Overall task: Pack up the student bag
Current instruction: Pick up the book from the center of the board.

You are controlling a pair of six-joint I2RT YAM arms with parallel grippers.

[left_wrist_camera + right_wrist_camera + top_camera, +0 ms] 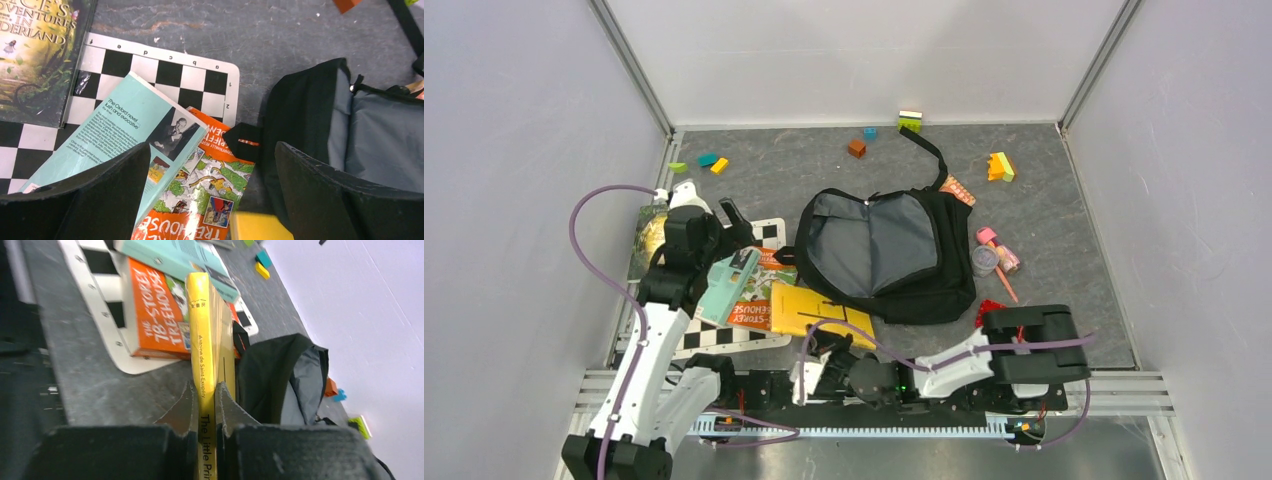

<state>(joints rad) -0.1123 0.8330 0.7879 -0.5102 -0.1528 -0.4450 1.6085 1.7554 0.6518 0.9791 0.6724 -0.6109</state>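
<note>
The student bag (929, 285) lies open in the middle of the table, its grey lining (869, 240) facing up; it also shows in the left wrist view (305, 115) and the right wrist view (265, 375). A yellow book (814, 308), "The Little Prince" (207, 325), is held up off the table at the bag's near left edge. My right gripper (207, 400) is shut on its spine, at the near edge (816, 348). My left gripper (212, 200) hangs open over a teal book (125, 135) and an orange book (200, 200), holding nothing (736, 228).
A chessboard (724, 338) lies under the books, with a dark green storybook (646, 240) at its far left. Small coloured blocks (856, 147) are scattered along the back. A jar (984, 260), pink items (999, 245) and a red object (991, 308) sit right of the bag.
</note>
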